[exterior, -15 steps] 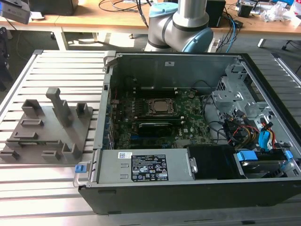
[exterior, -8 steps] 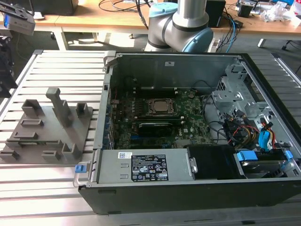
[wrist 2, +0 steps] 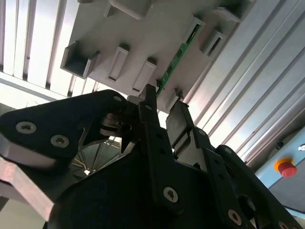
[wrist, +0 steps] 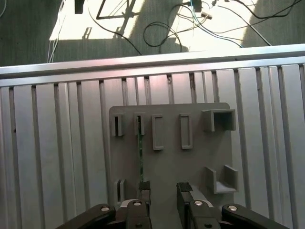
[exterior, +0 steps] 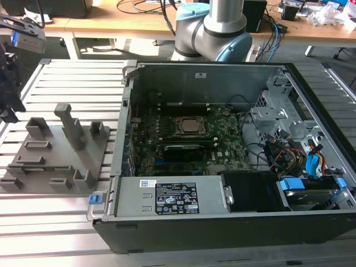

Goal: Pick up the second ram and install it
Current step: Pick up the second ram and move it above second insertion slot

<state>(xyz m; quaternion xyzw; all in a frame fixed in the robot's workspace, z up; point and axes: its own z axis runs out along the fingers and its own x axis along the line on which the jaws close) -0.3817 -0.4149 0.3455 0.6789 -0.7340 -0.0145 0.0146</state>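
The second ram (wrist 2: 179,53) is a thin green stick standing on its edge in a slot of the grey holder plate (wrist 2: 157,28). In the first wrist view the ram (wrist: 141,160) shows as a narrow green line on that plate (wrist: 190,167). My gripper (wrist: 163,189) hangs above the plate's near end, open, with nothing between its fingers. One finger (wrist: 144,187) lines up with the ram and the other finger (wrist: 184,188) stands off to its side. In the exterior view the gripper (exterior: 9,108) hovers at the far left, over the holder plate (exterior: 58,161).
An open computer case (exterior: 222,183) fills the middle and right of the exterior view, with the green motherboard (exterior: 222,147) and square CPU socket (exterior: 189,127) inside. Grey holder blocks (exterior: 69,125) rise from the plate. Slotted aluminium table rails (wrist: 57,157) surround it. Cables (wrist: 190,24) lie on the floor beyond.
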